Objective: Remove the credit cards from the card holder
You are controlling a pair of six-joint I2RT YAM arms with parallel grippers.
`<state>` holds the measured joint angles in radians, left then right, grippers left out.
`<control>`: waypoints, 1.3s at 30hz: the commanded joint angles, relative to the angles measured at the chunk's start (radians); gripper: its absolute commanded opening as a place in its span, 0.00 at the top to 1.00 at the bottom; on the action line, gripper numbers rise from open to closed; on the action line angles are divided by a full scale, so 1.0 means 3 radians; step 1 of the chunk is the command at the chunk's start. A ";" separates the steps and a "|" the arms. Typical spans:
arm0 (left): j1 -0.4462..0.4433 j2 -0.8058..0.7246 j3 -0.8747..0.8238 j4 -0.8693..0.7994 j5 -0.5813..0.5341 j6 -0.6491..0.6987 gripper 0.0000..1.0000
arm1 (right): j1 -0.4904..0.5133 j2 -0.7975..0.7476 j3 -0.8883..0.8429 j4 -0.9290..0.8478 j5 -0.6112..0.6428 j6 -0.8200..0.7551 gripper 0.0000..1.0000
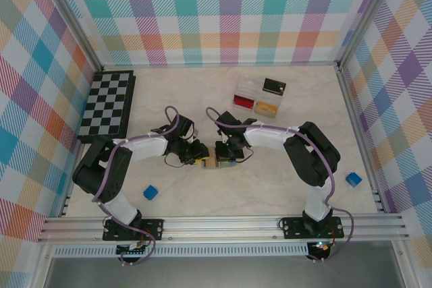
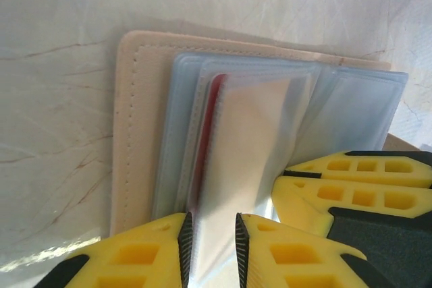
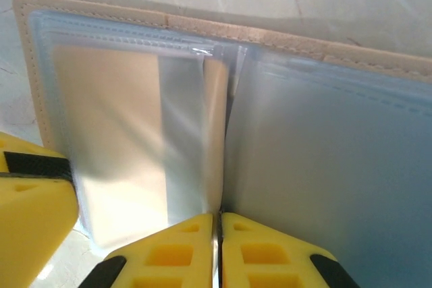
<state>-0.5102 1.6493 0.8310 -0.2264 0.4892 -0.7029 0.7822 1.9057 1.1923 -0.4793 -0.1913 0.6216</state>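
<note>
The card holder (image 1: pixel 214 162) lies open on the table between both arms. In the left wrist view its tan cover (image 2: pixel 138 133) frames a fan of clear sleeves, and the thin red edge of a credit card (image 2: pixel 214 109) shows inside one of them. My left gripper (image 2: pixel 212 226) is part open over a pale, bulging sleeve (image 2: pixel 250 133). My right gripper (image 3: pixel 217 218) has its jaws pressed together on the thin edge of another sleeve (image 3: pixel 214 133) near the fold. The right gripper's yellow fingers (image 2: pixel 351 190) sit just right of the left gripper. A dark card is visible in the clear box.
A chessboard (image 1: pixel 108 102) lies at the back left. A clear compartment box (image 1: pixel 260 96) stands at the back right of centre. One blue cube (image 1: pixel 150 193) sits near the left arm's base, another (image 1: pixel 353 179) at the right edge.
</note>
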 commanded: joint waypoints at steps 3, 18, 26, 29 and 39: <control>-0.0059 -0.0109 0.0132 -0.0369 -0.0117 0.0150 0.74 | 0.0011 0.0142 -0.0012 -0.0273 0.0151 0.0038 0.91; -0.0157 0.0011 0.0285 -0.0378 -0.0059 0.0194 0.74 | 0.0010 0.0144 -0.0026 -0.0252 0.0127 0.0035 0.92; -0.0164 0.0109 0.0303 -0.0328 -0.0004 0.0186 0.74 | 0.0010 0.0067 -0.0051 -0.0170 0.0057 0.0024 0.91; -0.0160 0.0124 0.0299 -0.0269 0.0059 0.0156 0.79 | 0.0011 -0.0043 -0.0095 -0.0053 -0.0006 0.0048 0.89; -0.0161 0.0037 0.0279 -0.0202 0.0113 0.0114 0.82 | -0.0010 -0.1037 -0.0399 0.0217 0.0491 0.0245 0.62</control>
<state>-0.5488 1.6787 0.8989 -0.3054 0.4885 -0.6624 0.7822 1.6871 1.0958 -0.4461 -0.1223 0.6693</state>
